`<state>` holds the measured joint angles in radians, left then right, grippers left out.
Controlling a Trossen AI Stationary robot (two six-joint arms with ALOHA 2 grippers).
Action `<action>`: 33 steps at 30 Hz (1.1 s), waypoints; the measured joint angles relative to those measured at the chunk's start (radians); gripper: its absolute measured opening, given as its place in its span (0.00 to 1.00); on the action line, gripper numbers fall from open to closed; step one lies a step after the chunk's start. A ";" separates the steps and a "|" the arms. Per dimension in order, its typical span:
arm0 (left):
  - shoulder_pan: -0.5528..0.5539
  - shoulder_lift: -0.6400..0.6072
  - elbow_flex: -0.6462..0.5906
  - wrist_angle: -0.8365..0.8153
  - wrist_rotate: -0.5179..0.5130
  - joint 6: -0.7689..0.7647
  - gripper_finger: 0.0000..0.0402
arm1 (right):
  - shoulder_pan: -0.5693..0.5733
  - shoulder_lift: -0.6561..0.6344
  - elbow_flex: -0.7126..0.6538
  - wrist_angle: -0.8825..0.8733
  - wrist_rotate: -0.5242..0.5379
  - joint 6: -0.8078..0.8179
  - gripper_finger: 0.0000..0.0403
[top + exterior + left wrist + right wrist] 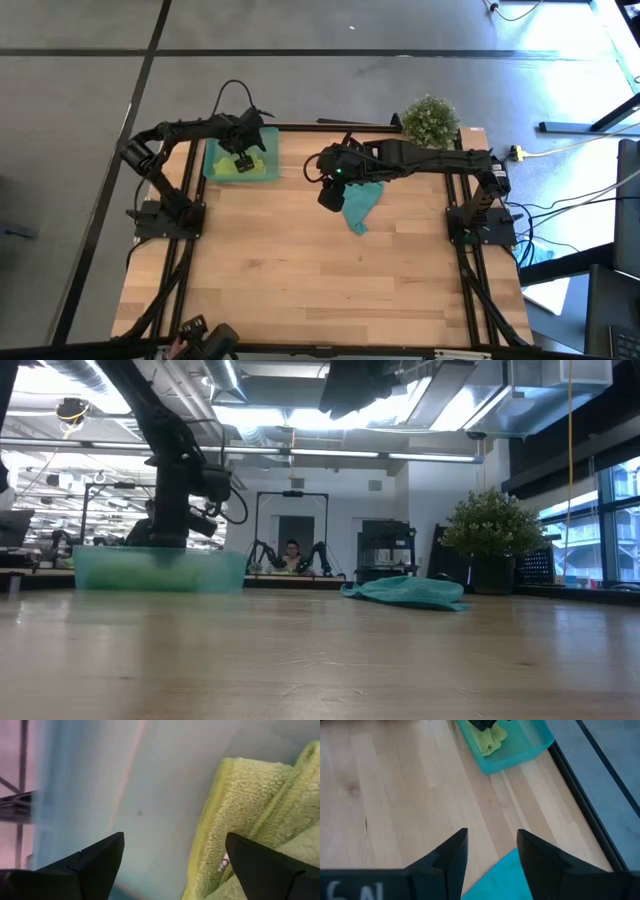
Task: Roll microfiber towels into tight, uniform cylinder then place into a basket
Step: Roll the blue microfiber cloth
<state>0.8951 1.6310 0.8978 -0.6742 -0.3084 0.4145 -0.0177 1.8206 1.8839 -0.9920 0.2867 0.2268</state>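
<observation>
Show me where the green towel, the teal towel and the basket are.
green towel [245,165]: high view, its middle, inside the basket.
teal towel [360,207]: high view, its bare middle part on the table.
basket [530,745]: right wrist view, its bare floor near the rim.

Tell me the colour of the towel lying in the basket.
Lime green; the towel shows best in the left wrist view, inside the basket.

Setting: robotics lab in an open-plan industrial hall. Evidence: exposed ceiling ducts [430,400] and strip lighting overhead; a second two-arm robot rig [292,535] at 12 o'clock with a person seated behind it; black-framed wooden surface [320,290] on grey floor; loose cables [570,215] at 3 o'clock; potted plant [492,530]; tall windows.
</observation>
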 joint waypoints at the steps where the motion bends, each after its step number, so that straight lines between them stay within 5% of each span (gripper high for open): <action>1: 0.000 -0.011 0.000 0.000 -0.004 -0.009 0.86 | 0.000 0.000 0.000 0.000 0.000 0.000 0.43; 12: -0.008 -0.268 0.001 -0.035 -0.040 -0.053 0.86 | 0.000 0.000 0.000 0.000 0.000 0.000 0.43; 16: -0.055 -0.390 0.001 -0.066 0.070 -0.191 0.86 | 0.000 0.000 0.000 0.000 0.000 0.000 0.43; 21: -0.171 -0.498 0.002 -0.073 0.298 -0.199 0.86 | 0.000 0.000 0.000 0.001 0.000 0.000 0.43; 33: -0.537 -0.523 0.002 -0.026 0.319 -0.251 0.86 | 0.000 0.000 0.000 0.001 0.000 0.000 0.43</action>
<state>0.3584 1.1076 0.8993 -0.7006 0.0109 0.1639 -0.0177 1.8206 1.8839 -0.9909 0.2863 0.2272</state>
